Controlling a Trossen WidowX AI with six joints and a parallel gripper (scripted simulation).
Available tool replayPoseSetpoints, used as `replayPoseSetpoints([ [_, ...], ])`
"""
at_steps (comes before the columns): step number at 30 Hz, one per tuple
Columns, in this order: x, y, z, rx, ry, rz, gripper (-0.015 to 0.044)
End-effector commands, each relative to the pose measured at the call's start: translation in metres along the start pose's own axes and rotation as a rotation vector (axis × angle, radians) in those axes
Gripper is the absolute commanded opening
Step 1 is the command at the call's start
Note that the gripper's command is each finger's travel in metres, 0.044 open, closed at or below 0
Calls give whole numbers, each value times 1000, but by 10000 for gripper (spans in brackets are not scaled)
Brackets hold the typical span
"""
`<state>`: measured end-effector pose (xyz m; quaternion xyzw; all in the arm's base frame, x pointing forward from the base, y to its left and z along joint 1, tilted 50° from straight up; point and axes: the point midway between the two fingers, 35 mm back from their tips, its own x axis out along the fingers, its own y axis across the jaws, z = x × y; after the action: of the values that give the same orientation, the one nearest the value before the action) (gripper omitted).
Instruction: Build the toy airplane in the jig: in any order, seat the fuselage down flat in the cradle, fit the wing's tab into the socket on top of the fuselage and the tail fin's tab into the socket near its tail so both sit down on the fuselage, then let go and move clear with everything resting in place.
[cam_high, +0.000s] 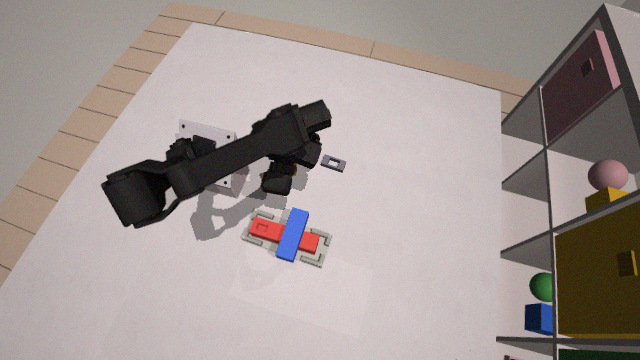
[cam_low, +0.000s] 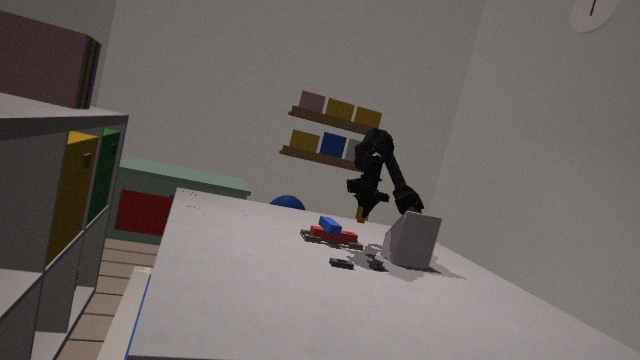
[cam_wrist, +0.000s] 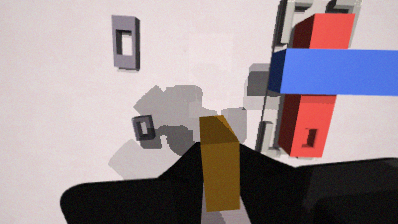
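Observation:
The red fuselage lies in the grey cradle, with its small tail socket uncovered. The blue wing lies crosswise on top of the fuselage; its tab and the socket under it are hidden. My gripper is shut on the orange tail fin. It holds the fin above the table, off to the side of the cradle near the fuselage's tail end. The fin's tab is not clearly visible.
A grey holder with a rectangular hole lies on the table. A smaller dark holder lies near it. A pale block stands by the arm's base. A shelf unit stands at the table's side.

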<state>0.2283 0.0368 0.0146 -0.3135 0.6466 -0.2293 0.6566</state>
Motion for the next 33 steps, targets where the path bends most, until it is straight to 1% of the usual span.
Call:
replayPoseSetpoints([
  [1, 2, -15, 0, 8, -8, -2, 0],
  [17, 12, -65, -10, 38, -11, -18, 0],
  [33, 23, -111, -32, 71, -2, -55, 0],
])
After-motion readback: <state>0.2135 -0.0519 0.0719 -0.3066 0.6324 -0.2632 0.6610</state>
